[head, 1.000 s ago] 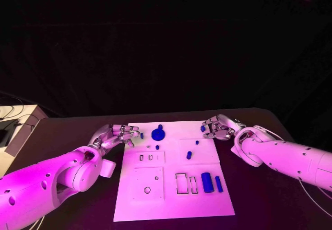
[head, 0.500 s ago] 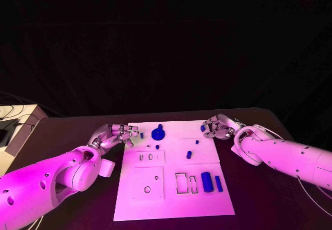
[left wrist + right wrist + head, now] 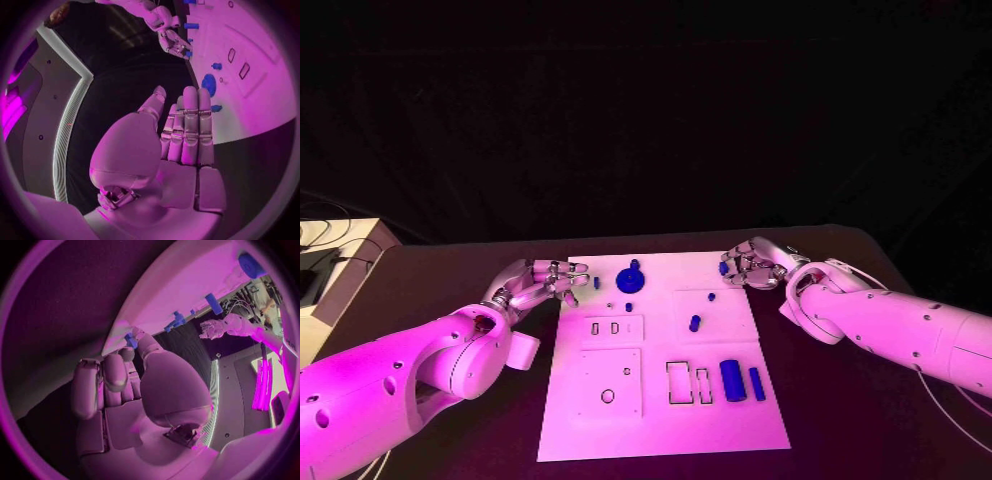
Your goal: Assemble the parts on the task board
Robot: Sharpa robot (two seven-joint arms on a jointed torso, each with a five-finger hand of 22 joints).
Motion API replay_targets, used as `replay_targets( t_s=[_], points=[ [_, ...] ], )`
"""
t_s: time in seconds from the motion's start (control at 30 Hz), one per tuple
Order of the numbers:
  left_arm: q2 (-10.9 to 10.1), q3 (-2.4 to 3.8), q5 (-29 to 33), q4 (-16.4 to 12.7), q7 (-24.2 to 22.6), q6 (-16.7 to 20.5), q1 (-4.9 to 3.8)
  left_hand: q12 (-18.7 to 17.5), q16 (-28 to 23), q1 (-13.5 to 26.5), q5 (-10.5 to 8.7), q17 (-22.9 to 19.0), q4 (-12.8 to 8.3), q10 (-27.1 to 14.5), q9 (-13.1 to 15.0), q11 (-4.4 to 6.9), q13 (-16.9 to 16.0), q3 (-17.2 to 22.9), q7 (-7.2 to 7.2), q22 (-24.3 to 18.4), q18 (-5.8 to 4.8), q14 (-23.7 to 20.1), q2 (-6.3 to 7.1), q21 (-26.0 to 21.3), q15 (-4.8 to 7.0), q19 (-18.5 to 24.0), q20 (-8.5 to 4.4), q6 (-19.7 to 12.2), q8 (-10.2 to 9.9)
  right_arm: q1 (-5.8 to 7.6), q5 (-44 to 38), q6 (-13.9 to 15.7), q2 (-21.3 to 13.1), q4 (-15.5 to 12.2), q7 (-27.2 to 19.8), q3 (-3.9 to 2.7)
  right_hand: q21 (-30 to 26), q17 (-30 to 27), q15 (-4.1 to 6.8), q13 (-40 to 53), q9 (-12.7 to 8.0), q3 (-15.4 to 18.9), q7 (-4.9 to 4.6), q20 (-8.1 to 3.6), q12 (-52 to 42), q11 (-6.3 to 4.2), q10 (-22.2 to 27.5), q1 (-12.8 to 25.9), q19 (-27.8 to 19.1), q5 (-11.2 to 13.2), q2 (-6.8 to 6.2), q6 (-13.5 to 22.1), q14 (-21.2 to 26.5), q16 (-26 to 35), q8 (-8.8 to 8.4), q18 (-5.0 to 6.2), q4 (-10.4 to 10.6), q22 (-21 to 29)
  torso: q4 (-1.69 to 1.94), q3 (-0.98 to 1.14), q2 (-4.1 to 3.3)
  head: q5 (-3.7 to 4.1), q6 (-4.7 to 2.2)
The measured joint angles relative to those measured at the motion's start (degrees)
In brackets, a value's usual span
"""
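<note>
Now the task board [image 3: 661, 400] is seen lying flat in the middle of the black worktop [image 3: 430, 270], with blue parts [image 3: 733, 380] spread over it and a round one [image 3: 630, 279] near its far edge. The left hand [image 3: 538, 279] is held just beside the board's far left corner, fingers straight and released, nothing grasped. At the far right corner, a small blue part [image 3: 724, 268] is between the right hand's fingers, not yet gripped. No writing can be read anywhere.

Magenta light floods table, background black (wrist views fisheye-bent at rim)
</note>
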State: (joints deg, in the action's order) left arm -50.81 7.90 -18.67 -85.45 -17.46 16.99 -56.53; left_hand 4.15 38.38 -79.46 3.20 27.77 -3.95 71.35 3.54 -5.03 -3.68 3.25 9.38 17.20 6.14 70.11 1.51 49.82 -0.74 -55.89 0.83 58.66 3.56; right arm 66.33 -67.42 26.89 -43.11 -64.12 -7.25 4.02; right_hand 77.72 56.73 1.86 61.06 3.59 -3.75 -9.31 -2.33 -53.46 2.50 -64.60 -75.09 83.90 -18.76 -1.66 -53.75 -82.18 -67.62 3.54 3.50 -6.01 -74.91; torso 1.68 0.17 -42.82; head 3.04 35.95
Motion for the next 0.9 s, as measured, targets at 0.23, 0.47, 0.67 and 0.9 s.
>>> replay_targets(
  t_s=[0.23, 0.47, 0.67, 0.9],
  points=[
    [0.0, 0.0, -0.01, 0.0, 0.02, -0.01, 0.0, 0.0, 0.0, 0.0, 0.0, 0.0, 0.0, 0.0, 0.0, 0.0, 0.0, 0.0, 0.0, 0.0, 0.0, 0.0, 0.0, 0.0, 0.0, 0.0, 0.0, 0.0, 0.0, 0.18, 0.04, -0.74, 0.18, 0.05, -0.11, 0.0, 0.0, 0.07, 0.0, 0.18, 0.0, -0.07, 0.26, 0.0, 0.0, 0.08, -0.08, 0.0, 0.0, 0.0, 0.0, -0.26, 0.0, 0.0, 0.0, 0.0, -0.42, 0.0, -0.01, -0.01, -0.05, -0.02, 0.19],
    [-0.03, 0.0, -0.02, 0.0, 0.05, -0.01, 0.0, 0.0, 0.0, 0.0, 0.0, 0.0, 0.0, 0.0, 0.0, 0.0, 0.0, 0.0, 0.0, 0.0, 0.0, 0.0, 0.0, 0.0, 0.0, 0.0, 0.0, 0.0, 0.0, 0.26, 0.07, -1.48, 0.23, 0.2, -0.17, -0.01, 0.0, 0.2, 0.0, 0.63, 0.0, -0.94, 0.79, -0.04, -0.61, 0.09, -0.11, 0.3, 0.04, 0.0, 0.91, -1.23, 0.0, 0.0, 0.0, 0.0, -1.29, 0.01, -0.03, 0.0, -0.03, -0.07, 0.36],
    [-0.06, 0.0, -0.02, 0.01, 0.07, -0.01, 0.0, 0.0, 0.0, 0.0, 0.0, 0.0, 0.0, 0.0, 0.0, 0.0, 0.0, 0.0, 0.0, -0.01, 0.0, 0.0, 0.0, 0.0, 0.0, 0.0, 0.0, 0.0, 0.0, 0.31, 0.07, -1.75, 0.37, 0.35, -0.21, -0.01, 0.0, 0.44, 0.21, 1.05, 0.0, -3.43, 1.41, -0.22, -0.76, -0.05, -0.42, 0.32, 0.22, 2.05, 2.75, -2.1, -0.21, 0.0, 0.0, 0.0, -1.66, -0.04, -0.03, 0.0, 0.02, -0.1, 0.37],
    [-0.12, 0.0, -0.02, 0.01, 0.11, -0.01, 0.0, 0.0, 0.0, 0.0, 0.0, -0.23, 0.0, 0.0, 0.0, 0.0, 0.0, 0.0, 0.0, 0.06, 0.0, 0.0, 0.0, 0.0, 0.0, 0.0, 0.0, 0.0, 0.0, 0.34, 0.04, -1.98, 0.49, 0.38, -0.24, -0.01, 0.27, 0.61, 0.21, 1.48, -0.02, -6.6, 1.84, -0.43, -0.94, -0.08, -0.59, 0.83, 0.0, 5.03, 3.7, -3.51, -0.21, 0.0, -0.01, 0.0, -1.77, -0.03, -0.02, -0.01, 0.02, -0.19, 0.41]
  ],
)
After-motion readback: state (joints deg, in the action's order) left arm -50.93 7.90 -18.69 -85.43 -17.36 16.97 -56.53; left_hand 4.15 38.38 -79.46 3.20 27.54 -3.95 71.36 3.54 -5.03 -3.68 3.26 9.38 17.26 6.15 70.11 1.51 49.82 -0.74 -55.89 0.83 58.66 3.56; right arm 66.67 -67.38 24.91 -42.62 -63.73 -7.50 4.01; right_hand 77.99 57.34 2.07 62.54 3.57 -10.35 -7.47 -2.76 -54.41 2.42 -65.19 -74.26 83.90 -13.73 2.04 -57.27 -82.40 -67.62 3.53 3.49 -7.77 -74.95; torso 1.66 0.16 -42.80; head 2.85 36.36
